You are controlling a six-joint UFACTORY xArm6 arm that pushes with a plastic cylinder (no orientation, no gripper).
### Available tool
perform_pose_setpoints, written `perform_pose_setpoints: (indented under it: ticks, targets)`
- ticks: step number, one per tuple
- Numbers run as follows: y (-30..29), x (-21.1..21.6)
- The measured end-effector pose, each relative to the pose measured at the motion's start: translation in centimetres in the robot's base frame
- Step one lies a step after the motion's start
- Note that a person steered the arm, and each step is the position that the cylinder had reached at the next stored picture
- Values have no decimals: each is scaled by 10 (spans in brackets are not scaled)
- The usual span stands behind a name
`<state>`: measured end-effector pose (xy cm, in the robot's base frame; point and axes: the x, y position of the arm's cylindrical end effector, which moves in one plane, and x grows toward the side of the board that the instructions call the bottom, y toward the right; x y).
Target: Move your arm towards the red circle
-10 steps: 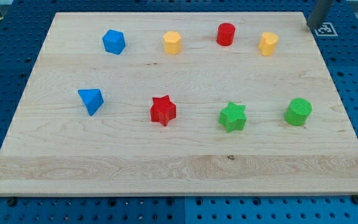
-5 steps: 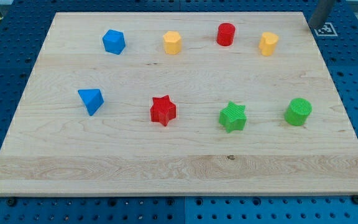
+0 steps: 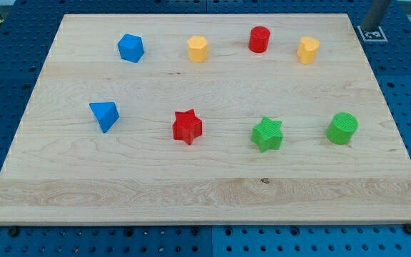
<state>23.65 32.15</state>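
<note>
The red circle (image 3: 260, 39) stands near the board's top edge, right of centre, between two yellow blocks. My tip (image 3: 369, 26) is the lower end of the dark rod at the view's top right corner. It is off the wooden board (image 3: 205, 193), just past the board's top right corner. It is far to the right of the red circle and touches no block. The nearest block to it is the right yellow block (image 3: 307, 50).
A second yellow block (image 3: 198, 48) and a blue block (image 3: 130, 48) share the top row. A blue triangle (image 3: 104, 115), red star (image 3: 187, 126), green star (image 3: 267, 133) and green circle (image 3: 342, 128) form the lower row. A black-and-white marker (image 3: 372, 33) lies beside the tip.
The rod has shifted slightly to the right and up, away from the board's corner. No block has moved.
</note>
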Motion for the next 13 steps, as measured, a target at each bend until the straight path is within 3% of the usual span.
perform_pose_setpoints:
  ticks: [3, 5, 7, 11, 13]
  targets:
    - [10, -8]
    - [-1, -44]
    - [-2, -20]
    - [22, -20]
    - [-87, 23]
